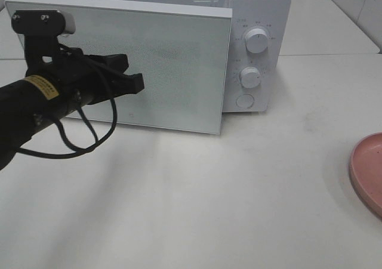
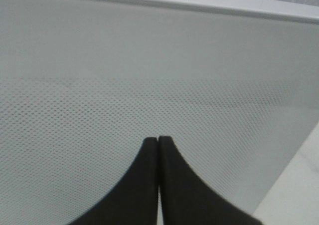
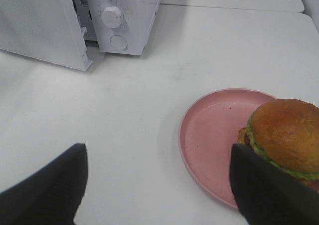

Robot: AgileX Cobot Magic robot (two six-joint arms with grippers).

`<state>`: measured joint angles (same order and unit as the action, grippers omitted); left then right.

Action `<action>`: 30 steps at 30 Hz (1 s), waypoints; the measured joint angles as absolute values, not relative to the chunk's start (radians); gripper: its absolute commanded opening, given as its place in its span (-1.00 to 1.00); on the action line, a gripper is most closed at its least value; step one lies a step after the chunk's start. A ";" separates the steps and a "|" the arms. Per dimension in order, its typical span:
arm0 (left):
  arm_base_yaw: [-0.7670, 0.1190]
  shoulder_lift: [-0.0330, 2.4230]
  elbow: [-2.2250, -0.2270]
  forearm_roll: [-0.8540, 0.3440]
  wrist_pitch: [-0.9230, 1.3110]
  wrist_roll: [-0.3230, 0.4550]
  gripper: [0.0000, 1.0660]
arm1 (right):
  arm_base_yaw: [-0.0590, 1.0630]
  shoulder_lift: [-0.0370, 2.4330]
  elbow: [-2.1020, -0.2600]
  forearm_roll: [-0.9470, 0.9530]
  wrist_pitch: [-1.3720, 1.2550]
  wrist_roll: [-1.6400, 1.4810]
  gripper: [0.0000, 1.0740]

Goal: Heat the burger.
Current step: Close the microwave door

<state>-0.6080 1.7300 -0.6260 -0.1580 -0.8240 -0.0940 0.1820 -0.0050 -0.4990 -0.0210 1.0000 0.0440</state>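
The burger (image 3: 289, 130), with a glossy brown bun and green lettuce, sits on the right side of a pink plate (image 3: 214, 130) in the right wrist view. My right gripper (image 3: 157, 152) is open, its two black fingers (image 3: 55, 190) spread wide above the table. One finger stands just in front of the burger and touches nothing. In the high view the burger is out of view. My left gripper (image 1: 142, 83) is shut and empty, its tips (image 2: 158, 140) close to the microwave's door (image 1: 173, 66).
The white microwave (image 1: 256, 48) stands at the back of the white table, its door slightly ajar, with two knobs and a button on its right panel. Only the plate's rim (image 1: 367, 170) shows at the high view's right edge.
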 measured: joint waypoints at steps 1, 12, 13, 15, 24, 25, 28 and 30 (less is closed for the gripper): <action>-0.608 1.730 -0.626 -0.158 -0.824 -0.094 -1.00 | 0.182 -0.005 -0.499 -0.021 1.000 0.044 0.41; -0.663 1.855 -0.841 -0.237 -0.749 -0.034 -1.00 | 0.182 -0.005 -0.499 -0.021 1.000 0.044 0.41; -0.667 1.878 -0.877 -0.243 -0.735 -0.032 -1.00 | 0.182 -0.005 -0.499 -0.021 1.000 0.044 0.41; -0.670 1.902 -0.918 -0.252 -0.716 -0.031 -1.00 | 0.182 -0.005 -0.499 -0.021 1.000 0.044 0.41; -0.690 1.972 -1.028 -0.245 -0.619 -0.030 -1.00 | 0.182 -0.005 -0.499 -0.021 1.000 0.044 0.41; -0.692 1.985 -1.048 -0.243 -0.600 -0.030 -1.00 | 0.182 -0.005 -0.499 -0.021 1.000 0.044 0.41; -0.692 2.001 -1.077 -0.253 -0.595 -0.022 -1.00 | 0.182 -0.005 -0.499 -0.021 1.000 0.044 0.41; -0.693 2.010 -1.092 -0.258 -0.579 -0.006 -1.00 | 0.182 -0.005 -0.499 -0.021 1.000 0.044 0.41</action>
<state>-0.6930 2.0100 -1.0920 -0.2580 -0.5790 -0.0060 0.1820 -0.0050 -0.4990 -0.0210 1.0000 0.0440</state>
